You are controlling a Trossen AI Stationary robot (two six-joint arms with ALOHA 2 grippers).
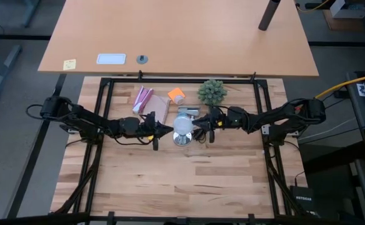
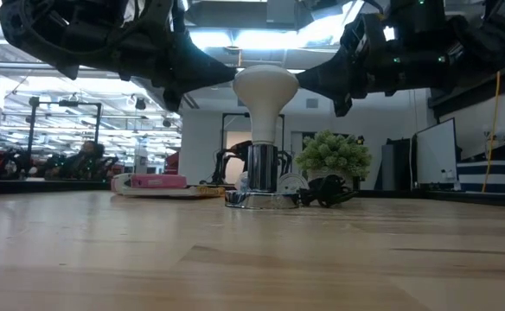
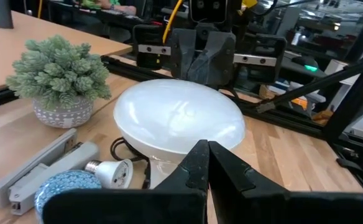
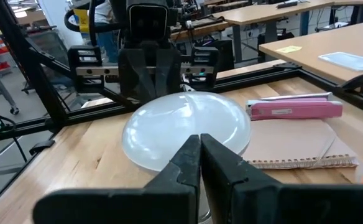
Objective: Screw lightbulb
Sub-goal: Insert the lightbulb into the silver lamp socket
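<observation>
The lightbulb (image 1: 182, 124) stands upright in the shiny silver socket base (image 2: 261, 197) near the middle of the wooden desk (image 1: 189, 181), its frosted white globe uppermost and its narrower neck going down into the socket. In the low view the globe (image 2: 265, 90) sits between the two dark arms.

The left gripper (image 1: 165, 130) reaches in from the left side and stops just beside the globe, with its fingers (image 3: 197, 163) pressed together, their tips pointing at the bulb and pinching nothing. The right gripper (image 1: 199, 125) reaches in from the opposite side, also just beside the globe, and its fingers (image 4: 197, 155) are likewise pressed together on nothing. Whether either tip actually touches the glass cannot be told.

Behind the bulb, toward the far edge of the desk, stand a green spiky plant (image 1: 212, 92) in a small pot, an orange object (image 1: 177, 95), a pink case (image 1: 142, 99) lying on a spiral notebook (image 4: 299, 146), and a grey stapler (image 3: 41, 165). A second small bulb (image 3: 110, 172) lies on its side near the socket's black cord.
</observation>
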